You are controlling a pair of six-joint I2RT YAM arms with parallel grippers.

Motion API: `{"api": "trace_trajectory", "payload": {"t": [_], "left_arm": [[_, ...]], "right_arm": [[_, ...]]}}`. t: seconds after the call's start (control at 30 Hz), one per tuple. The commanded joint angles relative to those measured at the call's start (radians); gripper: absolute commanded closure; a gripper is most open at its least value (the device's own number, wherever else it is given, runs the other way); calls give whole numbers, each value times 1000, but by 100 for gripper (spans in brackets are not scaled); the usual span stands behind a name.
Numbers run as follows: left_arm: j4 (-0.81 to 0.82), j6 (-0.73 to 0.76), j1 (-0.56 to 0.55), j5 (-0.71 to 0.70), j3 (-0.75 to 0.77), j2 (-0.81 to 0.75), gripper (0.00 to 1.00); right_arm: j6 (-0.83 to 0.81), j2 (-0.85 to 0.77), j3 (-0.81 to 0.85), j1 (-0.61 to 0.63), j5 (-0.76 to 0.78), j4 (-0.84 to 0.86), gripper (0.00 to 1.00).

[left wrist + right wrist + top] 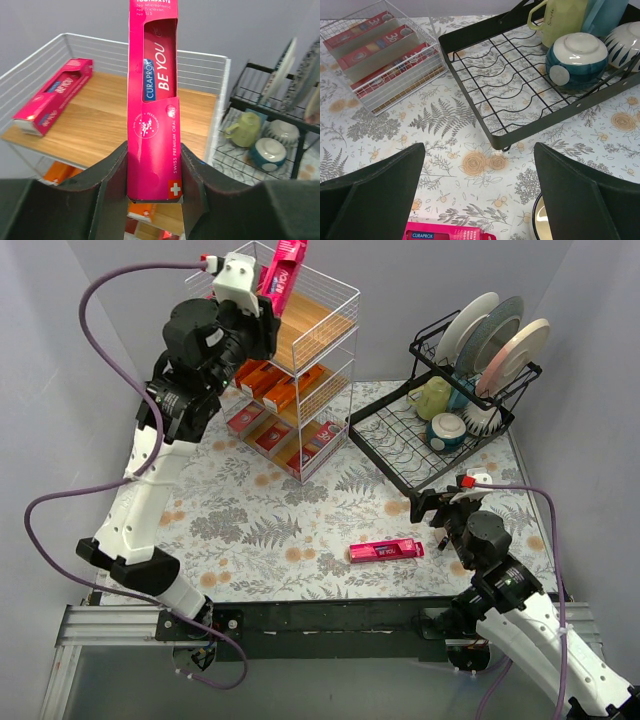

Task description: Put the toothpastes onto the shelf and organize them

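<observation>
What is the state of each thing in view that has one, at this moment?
Left gripper, shut on upright pink box above the shelf.
Right gripper, open and empty.
Pink box on table, lying flat.
Pink box on top board, lying flat.
Plates, standing on edge in black rack.

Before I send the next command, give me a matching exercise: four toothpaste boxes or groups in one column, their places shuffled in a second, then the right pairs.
Things:
1. held pink box
2. orange boxes
3. dark red boxes
4. loose pink box

Places:
A. bottom tier of the shelf
B. flat on the table, in front of the open right gripper
C. upright in the shut left gripper, above the top board
D. middle tier

Pairs: 1-C, 2-D, 3-A, 4-B.
</observation>
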Motion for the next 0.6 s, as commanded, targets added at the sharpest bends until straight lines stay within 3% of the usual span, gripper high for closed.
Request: {"api": "trace_trajectory", "payload": {"t": [0.0, 0.1, 0.2, 0.57], "left_arm": [[10, -7, 171, 159, 30, 19, 69], [9, -29, 283, 305, 29, 49, 69], [-11, -15, 331, 365, 50, 94, 68], [-13, 17, 386, 494, 90, 188, 61]], "right_arm": [[-16, 12, 30, -2, -11, 26, 1], [-14, 16, 26, -2, -14, 28, 1], [-16, 27, 23, -2, -21, 34, 1], [-20, 53, 21, -2, -40, 38, 1]]}}
